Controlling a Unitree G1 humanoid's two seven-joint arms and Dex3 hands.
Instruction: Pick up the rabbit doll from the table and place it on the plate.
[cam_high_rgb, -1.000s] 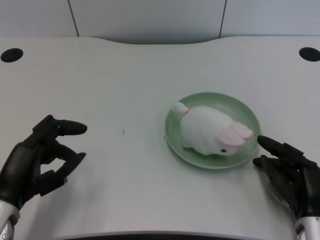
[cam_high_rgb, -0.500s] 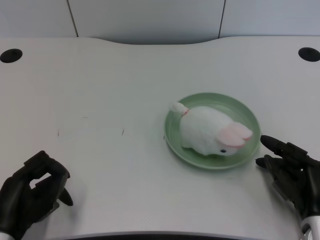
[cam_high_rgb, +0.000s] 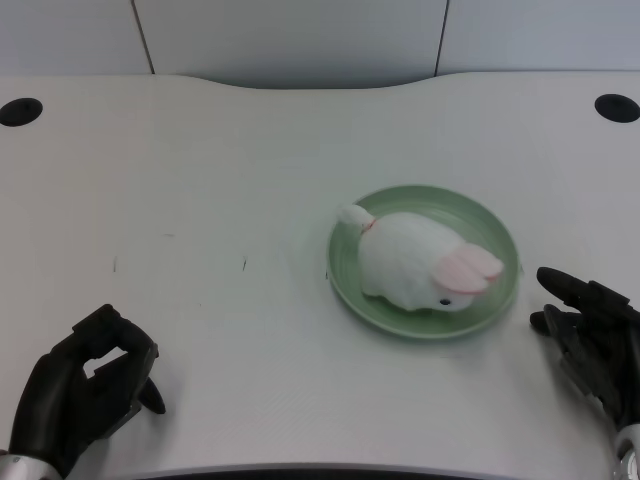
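Note:
A white rabbit doll (cam_high_rgb: 415, 262) with pink ears lies on its side inside the pale green plate (cam_high_rgb: 500, 235), right of the table's middle. Its tail points up-left and its head faces down-right. My left hand (cam_high_rgb: 85, 390) rests at the near left corner of the table, far from the plate, its fingers curled in with nothing in them.
My right hand (cam_high_rgb: 595, 340) waits at the near right, just beside the plate's rim, fingers spread. Two dark round holes (cam_high_rgb: 20, 111) (cam_high_rgb: 616, 108) sit at the table's far corners. A grey wall runs behind the table's far edge.
My left hand drew back toward the near edge and curled its fingers in, moving lower. The right hand slid a little right. The rabbit and plate stayed put.

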